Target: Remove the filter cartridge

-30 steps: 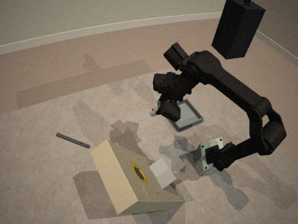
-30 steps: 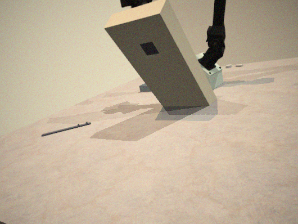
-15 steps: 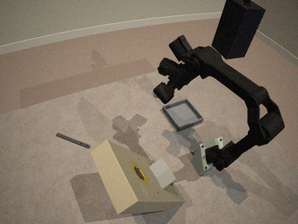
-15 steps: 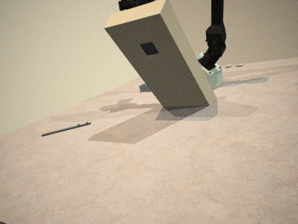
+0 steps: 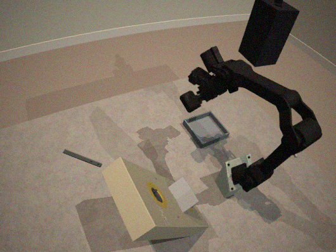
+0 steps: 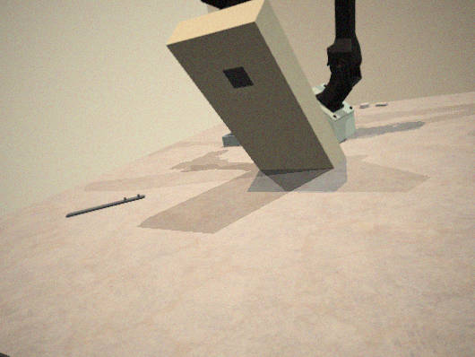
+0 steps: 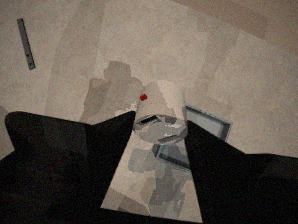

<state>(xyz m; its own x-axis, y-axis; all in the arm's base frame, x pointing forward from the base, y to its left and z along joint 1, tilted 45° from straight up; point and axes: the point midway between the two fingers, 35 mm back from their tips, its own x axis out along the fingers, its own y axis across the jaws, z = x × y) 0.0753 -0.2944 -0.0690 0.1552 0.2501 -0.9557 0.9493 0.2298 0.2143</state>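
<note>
Gripped between the two dark fingers of the gripper (image 7: pixel 161 127) is the round filter cartridge (image 7: pixel 162 107), a pale cylinder with a small red mark on its side and two narrow slots on the end face turned toward the wrist camera. The jaws are about half closed, pressed against the cartridge's sides, and it is held up off the bench (image 5: pixel 47 177).

From the wrist view, the grey tray (image 7: pixel 212 126) lies just beyond and below the cartridge, partly hidden behind it and the right finger. Seen from above, the gripper (image 5: pixel 193 98) hangs near the tray's (image 5: pixel 206 140) upper-left corner, though the cartridge itself is hard to make out there against the dark arm.

Further off, the tan service panel (image 5: pixel 149 202) stands tilted on the bench, its yellow ring (image 5: pixel 150 185) circling a dark socket. A thin grey bar (image 5: pixel 82 158) lies flat on the bench, well apart from the panel, to its left. The arm's pale base block (image 5: pixel 236 163) sits right of the panel.
</note>
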